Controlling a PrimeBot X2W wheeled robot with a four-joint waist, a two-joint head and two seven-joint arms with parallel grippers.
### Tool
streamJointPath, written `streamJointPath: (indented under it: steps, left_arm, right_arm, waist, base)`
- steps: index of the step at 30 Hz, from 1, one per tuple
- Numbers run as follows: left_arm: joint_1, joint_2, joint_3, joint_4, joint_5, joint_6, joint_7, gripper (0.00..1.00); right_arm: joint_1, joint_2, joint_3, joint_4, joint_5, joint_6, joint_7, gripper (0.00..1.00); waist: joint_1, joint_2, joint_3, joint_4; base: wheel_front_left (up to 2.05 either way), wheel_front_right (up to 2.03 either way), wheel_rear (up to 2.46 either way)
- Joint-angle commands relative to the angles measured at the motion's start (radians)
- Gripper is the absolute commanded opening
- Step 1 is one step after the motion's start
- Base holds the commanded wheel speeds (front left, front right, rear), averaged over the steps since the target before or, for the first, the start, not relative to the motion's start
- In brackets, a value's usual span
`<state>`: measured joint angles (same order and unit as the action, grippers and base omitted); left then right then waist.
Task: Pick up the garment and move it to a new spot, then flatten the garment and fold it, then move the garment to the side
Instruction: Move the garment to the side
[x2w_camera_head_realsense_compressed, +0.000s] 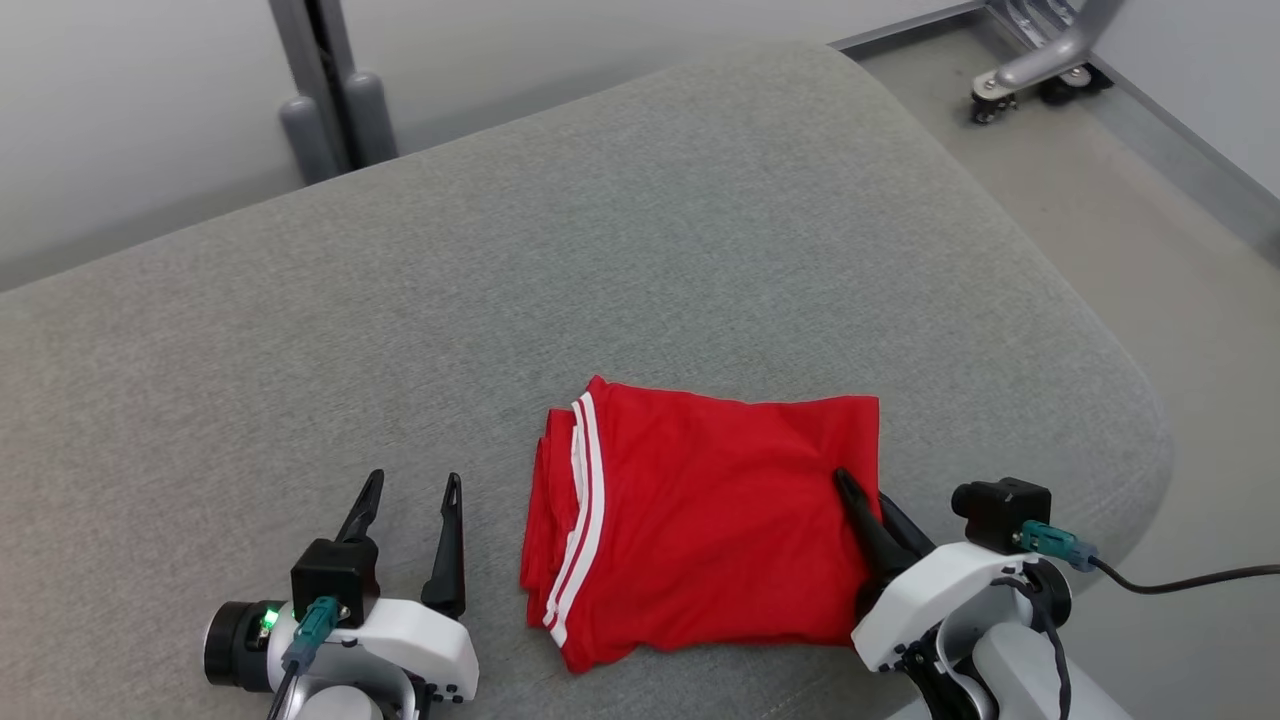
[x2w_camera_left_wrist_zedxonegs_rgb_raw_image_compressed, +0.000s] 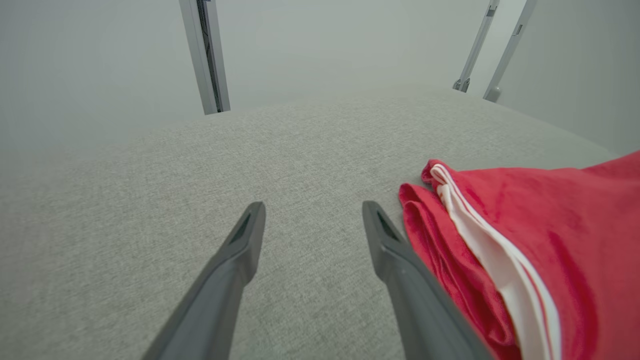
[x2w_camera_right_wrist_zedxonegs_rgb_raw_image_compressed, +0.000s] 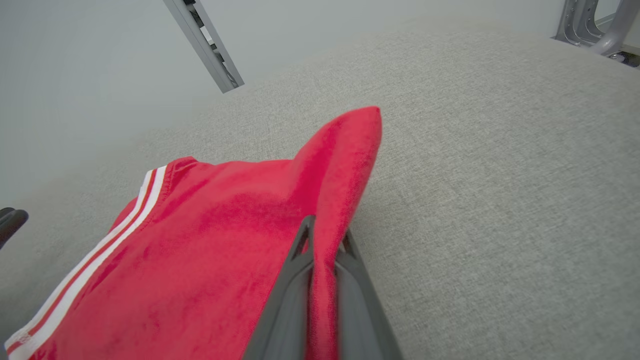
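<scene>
The left end effector (x2w_camera_head_realsense_compressed: 415, 478) is wide open and holds nothing, just beside the red garment (x2w_camera_head_realsense_compressed: 700, 520). The right end effector (x2w_camera_head_realsense_compressed: 862, 492) pinches the garment's right edge tight. The garment lies folded on the near part of the grey cushion (x2w_camera_head_realsense_compressed: 640, 250). I think only moving it aside is left.

Grey fabric cushion (x2w_camera_head_realsense_compressed: 700, 220) w/ folded red garment (x2w_camera_head_realsense_compressed: 700, 520) lying near front edge
</scene>
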<state>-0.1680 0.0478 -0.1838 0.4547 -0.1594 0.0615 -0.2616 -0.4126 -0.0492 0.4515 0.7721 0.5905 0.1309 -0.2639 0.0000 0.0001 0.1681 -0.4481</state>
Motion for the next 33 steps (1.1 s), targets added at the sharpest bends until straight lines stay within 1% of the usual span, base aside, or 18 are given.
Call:
streamJointPath:
  steps: [1, 5, 10, 14, 16, 18, 21, 23, 25, 26, 28, 33]
  left_arm:
    - [-0.011, 0.006, 0.003, 0.0, 0.009, -0.006, -0.004, 1.0]
    - [-0.017, 0.006, -0.003, -0.002, 0.016, -0.009, -0.004, 1.0]
    - [-0.027, 0.006, -0.003, -0.004, 0.033, -0.013, -0.005, 1.0]
    - [-0.042, 0.006, 0.006, -0.002, 0.058, -0.018, -0.005, 1.0]
    - [-0.052, 0.007, 0.012, -0.003, 0.069, -0.024, -0.005, 1.0]
    - [-0.065, 0.011, 0.014, -0.008, 0.086, -0.027, -0.005, 1.0]
    - [-0.082, 0.015, 0.014, -0.017, 0.102, -0.033, -0.004, 1.0]
    - [-0.096, 0.015, 0.01, -0.021, 0.112, -0.041, -0.005, 1.0]
    - [-0.107, 0.015, 0.006, -0.025, 0.118, -0.043, -0.004, 1.0]
    - [-0.115, 0.013, 0.006, -0.032, 0.119, -0.044, -0.004, 1.0]
    - [-0.117, 0.013, 0.008, -0.033, 0.121, -0.041, -0.004, 1.0]
    - [-0.115, 0.014, 0.019, -0.034, 0.125, -0.039, -0.002, 1.0]
  right_arm:
    - [0.006, -0.004, 0.001, -0.016, 0.007, 0.0, -0.001, 0.0]
    - [0.009, -0.003, -0.003, -0.034, -0.005, 0.0, -0.001, 0.0]
    - [-0.022, -0.004, -0.042, -0.061, -0.034, 0.0, -0.001, 0.0]
    - [-0.082, -0.004, -0.089, -0.044, -0.102, 0.0, -0.001, 0.0]
    - [-0.131, -0.005, -0.13, -0.024, -0.143, 0.0, -0.001, 0.0]
    - [-0.185, -0.008, -0.176, 0.011, -0.207, 0.0, -0.001, 0.0]
    - [-0.265, -0.05, -0.262, 0.079, -0.299, -0.001, -0.001, 0.0]
    - [-0.312, -0.09, -0.323, 0.131, -0.359, -0.001, -0.001, 0.0]
    - [-0.351, -0.145, -0.382, 0.178, -0.435, 0.0, -0.001, 0.0]
    - [-0.377, -0.187, -0.456, 0.22, -0.487, 0.0, -0.001, 0.0]
    - [-0.402, -0.225, -0.536, 0.245, -0.524, -0.001, -0.001, 0.0]
    - [-0.438, -0.28, -0.683, 0.294, -0.642, 0.0, -0.001, 0.0]
  waist:
    - [0.0, -0.0001, 0.014, -0.049]
    - [0.0, -0.0001, 0.023, -0.043]
    - [0.0, -0.0001, 0.046, 0.0]
    - [0.0, -0.0001, 0.076, 0.054]
    - [0.0, -0.0001, 0.095, 0.086]
    - [0.0, -0.0001, 0.119, 0.117]
    - [0.0, -0.0001, 0.151, 0.166]
    - [0.0, -0.0001, 0.168, 0.198]
    - [0.0, -0.0001, 0.18, 0.229]
    - [0.0, -0.0001, 0.188, 0.256]
    - [0.0, -0.0001, 0.195, 0.277]
    - [0.0, -0.0001, 0.211, 0.31]
  base:
    - [0.0, 0.0, 0.0]
    - [0.0, 0.0, 0.0]
    - [0.0, 0.0, 0.0]
    - [0.0, 0.0, 0.0]
    - [0.0, 0.0, 0.0]
    - [0.0, 0.0, 0.0]
    - [0.0, 0.0, 0.0]
    - [0.0, 0.0, 0.0]
    - [0.0, 0.0, 0.0]
    - [0.0, 0.0, 0.0]
    - [0.0, 0.0, 0.0]
    - [0.0, 0.0, 0.0]
